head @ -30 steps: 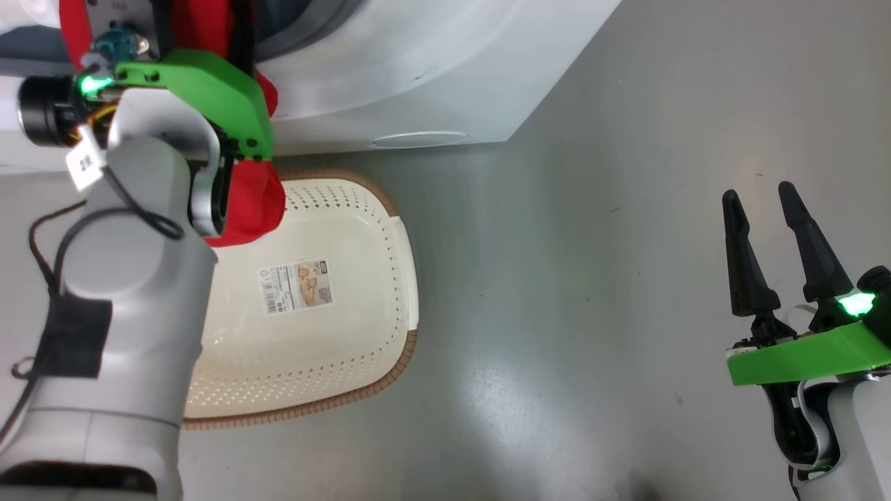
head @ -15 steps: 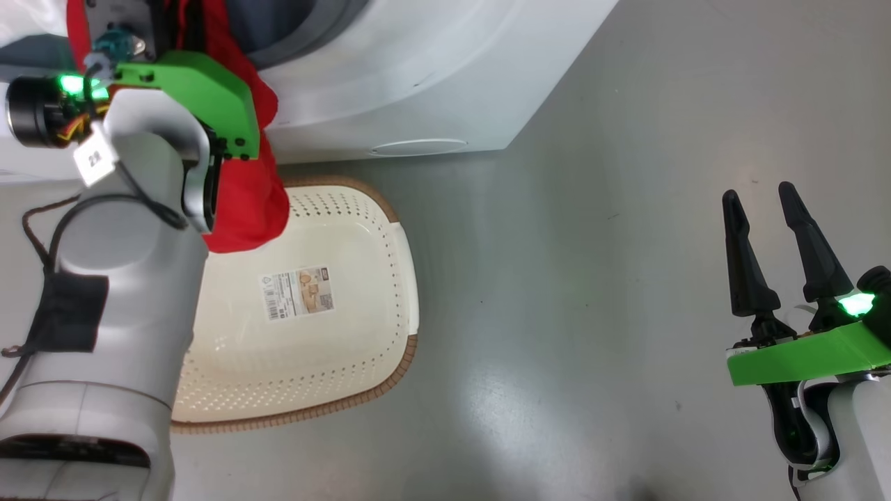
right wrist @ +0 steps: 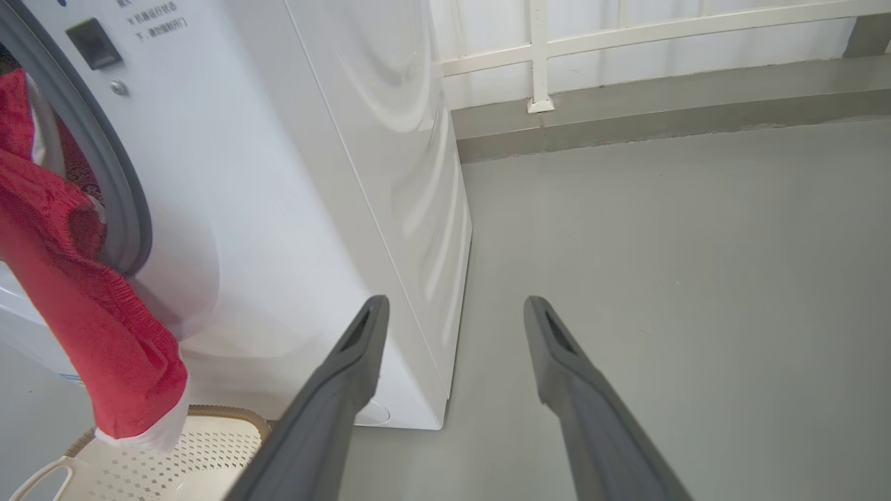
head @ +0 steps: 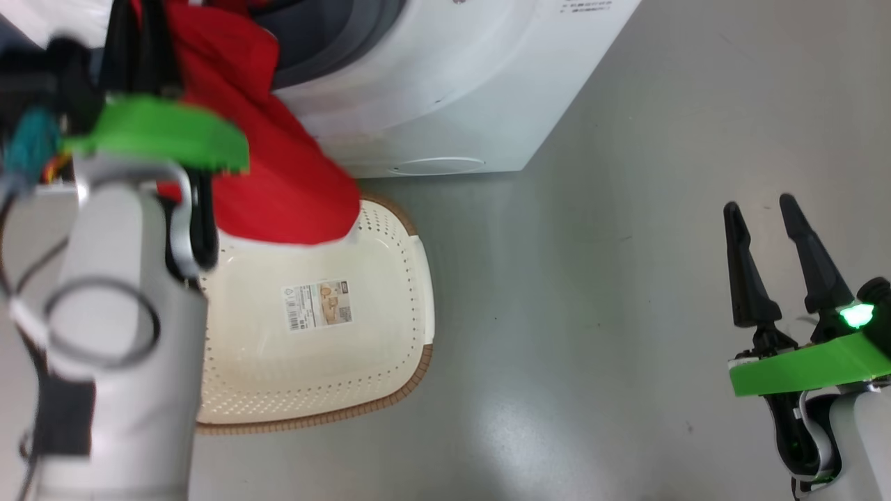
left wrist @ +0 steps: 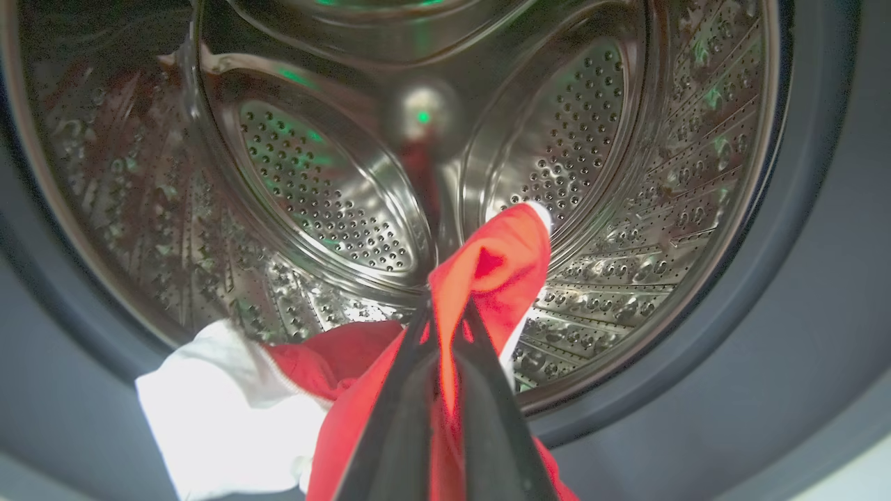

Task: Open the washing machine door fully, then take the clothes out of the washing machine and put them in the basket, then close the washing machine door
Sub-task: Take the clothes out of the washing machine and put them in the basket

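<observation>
My left gripper [left wrist: 445, 316] is at the mouth of the steel drum, shut on a fold of the clothes [left wrist: 498, 268], a bright red garment with a white part [left wrist: 209, 410]. The red garment [head: 278, 167] hangs out of the washing machine [head: 445, 76] and down to the far rim of the cream basket [head: 390, 327]. In the right wrist view, its white hem [right wrist: 161, 431] reaches the basket [right wrist: 139, 456]. My right gripper [head: 762, 209] stands open over bare floor at the lower right, holding nothing. The washing machine door is out of view.
The basket stands on the grey floor [head: 592, 292] just in front of the machine, with a paper label [head: 317, 305] inside. My blurred left forearm [head: 118, 362] covers its left side. A white railing [right wrist: 626, 42] and a low step run behind the machine.
My left gripper has closed on the red garment and pulled it further out of the drum, so it hangs further right over the basket. The head camera shifted slightly. The right arm stayed still.
</observation>
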